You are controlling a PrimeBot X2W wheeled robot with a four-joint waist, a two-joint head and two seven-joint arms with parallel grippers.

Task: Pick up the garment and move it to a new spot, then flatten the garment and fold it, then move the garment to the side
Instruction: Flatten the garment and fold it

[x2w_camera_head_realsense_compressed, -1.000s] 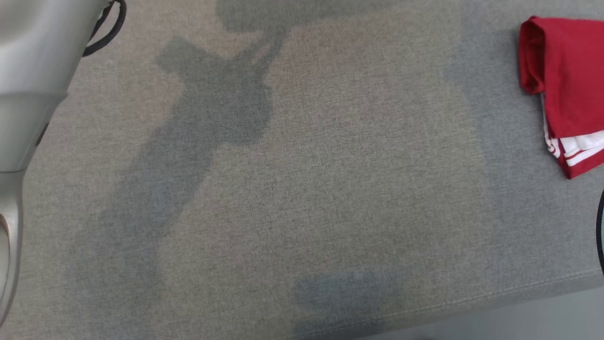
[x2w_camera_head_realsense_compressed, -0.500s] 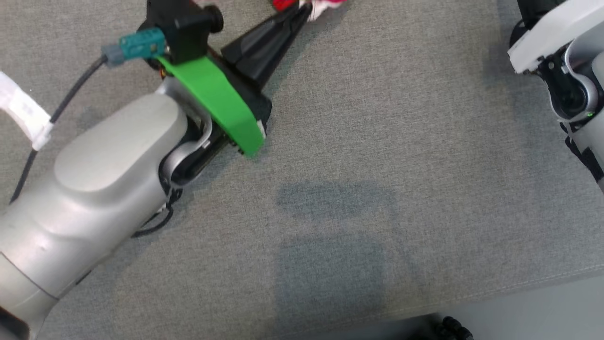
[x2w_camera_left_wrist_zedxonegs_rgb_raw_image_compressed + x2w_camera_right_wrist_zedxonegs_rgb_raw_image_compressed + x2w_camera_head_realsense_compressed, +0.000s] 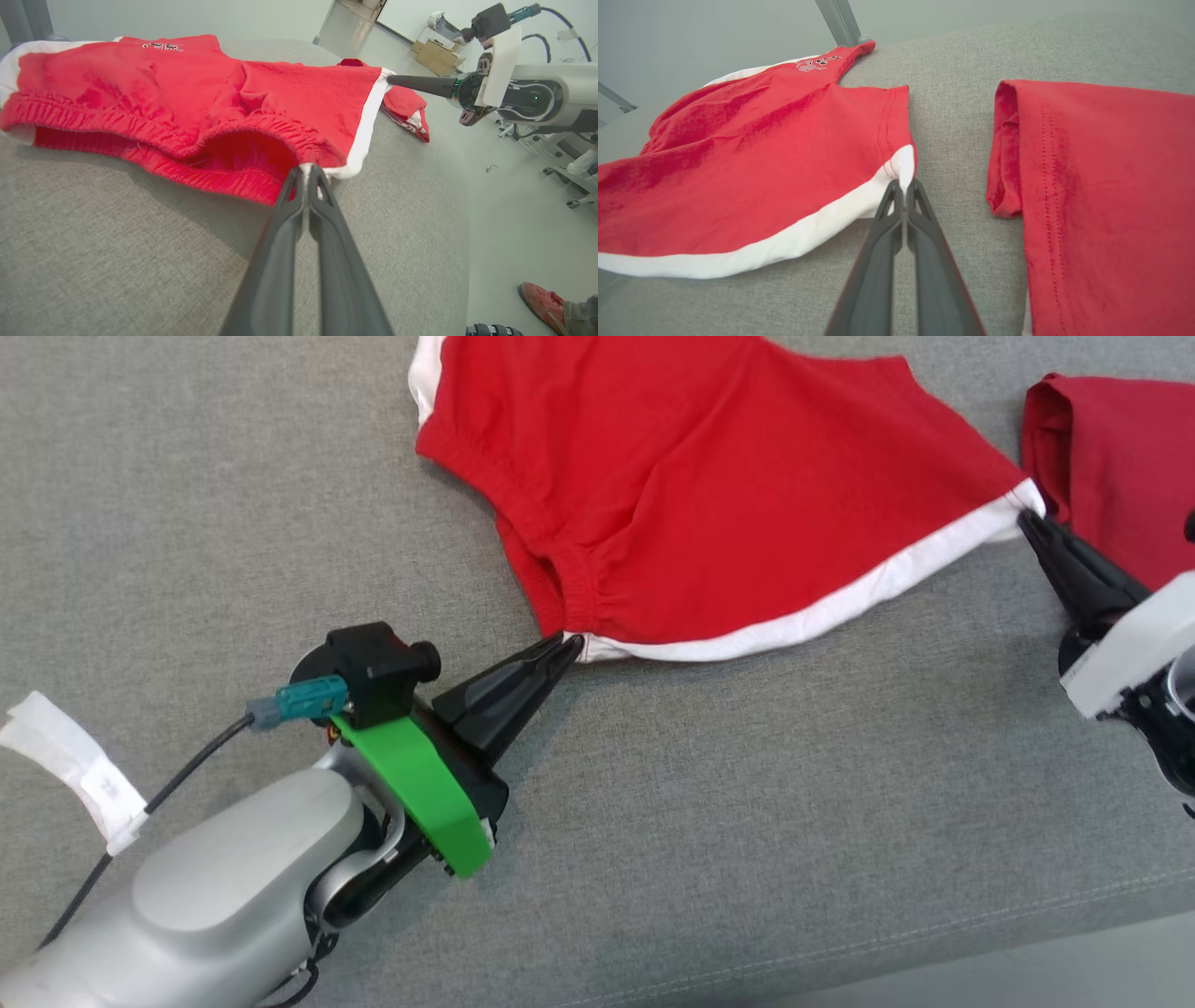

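I have both pincers clamped on the garment (image 3: 719, 504), a pair of red shorts with white trim spread across the far half of the grey fabric surface (image 3: 747, 821). My left pincer (image 3: 567, 645) is closed tight on the near corner where the gathered elastic waistband meets the white side stripe, its fingers pressed together over the cloth. My right pincer (image 3: 1026, 516) is closed the same way on the white corner at the leg hem, so the striped edge runs in a shallow curve between the two tips. Just beside the right pincer, on its outer side, lies a second red garment (image 3: 1111, 457), folded and apart from the shorts. In the left wrist view a person's reddish shoe (image 3: 539, 298) stands on the floor beyond the surface's edge.
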